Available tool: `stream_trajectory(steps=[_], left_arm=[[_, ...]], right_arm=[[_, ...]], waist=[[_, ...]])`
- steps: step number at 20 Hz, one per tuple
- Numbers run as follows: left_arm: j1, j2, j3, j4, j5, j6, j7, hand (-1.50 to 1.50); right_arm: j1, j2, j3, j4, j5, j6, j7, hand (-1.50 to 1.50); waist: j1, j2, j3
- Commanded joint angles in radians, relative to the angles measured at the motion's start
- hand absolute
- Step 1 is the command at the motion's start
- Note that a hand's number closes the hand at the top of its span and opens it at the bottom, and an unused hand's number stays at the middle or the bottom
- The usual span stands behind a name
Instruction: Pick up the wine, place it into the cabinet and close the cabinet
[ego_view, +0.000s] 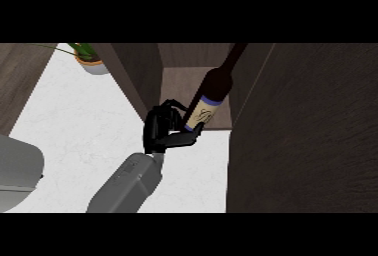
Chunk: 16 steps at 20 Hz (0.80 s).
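The wine bottle (209, 95) is dark, with a cream label and a blue band. It leans with its neck pointing away, into the open cabinet (179, 85), and its base is at the shelf's front edge. My left hand (164, 128) is shut on the bottle's lower part from the left; fingers curl above and the thumb reaches under the base. The cabinet's dark door (303, 130) stands open at the right. My right hand does not show.
The cabinet's other dark panel (139, 75) stands left of the opening. A potted plant (90, 61) sits on the white counter (81, 125) at the back left. A grey rounded object (16, 170) fills the left edge.
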Motion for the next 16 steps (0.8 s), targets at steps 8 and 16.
stream_trajectory(steps=[8, 16], left_arm=[[-0.184, 0.0, -0.013, 0.312, 0.183, -0.139, -0.137, 1.5], [-0.285, 0.0, -0.069, 0.345, 0.325, -0.098, -0.107, 1.5]], right_arm=[[-0.017, -0.019, -0.034, 0.042, -0.035, 0.027, -0.018, -1.5], [-0.015, -0.021, -0.054, 0.074, -0.053, 0.041, -0.043, -1.5]], waist=[[-0.011, 0.003, 0.0], [-0.023, 0.005, 0.0]])
